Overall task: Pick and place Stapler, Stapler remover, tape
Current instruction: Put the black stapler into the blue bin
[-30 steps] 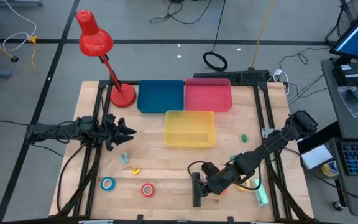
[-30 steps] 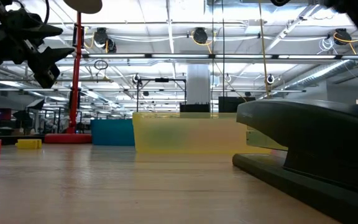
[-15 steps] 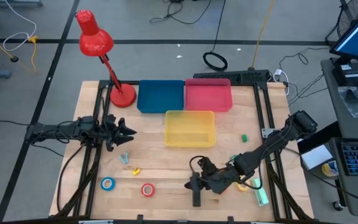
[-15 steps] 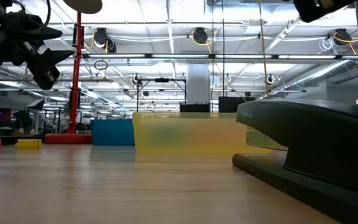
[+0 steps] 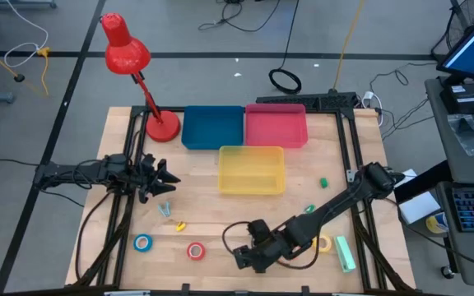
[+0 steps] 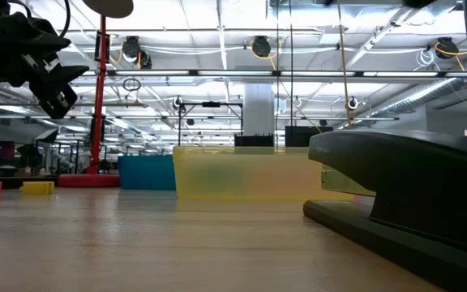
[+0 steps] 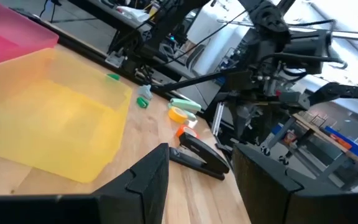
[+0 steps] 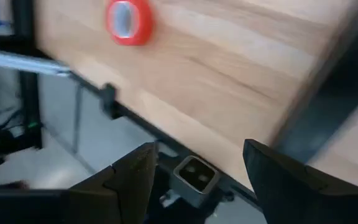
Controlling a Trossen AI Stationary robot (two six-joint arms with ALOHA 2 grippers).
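Black stapler (image 6: 412,186) lies flat on the wood counter (image 5: 220,215), w/ the R tool (image 5: 243,258) well above it at the counter's front edge; they don't touch. R tool's fingers (image 8: 135,171) stand wide apart w/ nothing between them, only counter edge and frame showing thru the gap.

Tape rel. to R tool:
- Red roll (image 5: 195,251) is near, just off its tip on the L-arm side, flat on the counter.
- Blue roll (image 5: 142,242) sits beyond the red one, further the same way.
- Yellow roll (image 5: 323,244) sits behind the tool, beside the R forearm.

Yellow bin (image 5: 252,169) is well apart from the R tool, toward the counter's far side. Blue bin (image 5: 213,127) and pink bin (image 5: 276,125) sit side by side past it.

L tool (image 5: 171,176) hangs above the counter on the other side, well apart from the stapler. Its fingers are parted and empty, pointing toward the yellow bin.
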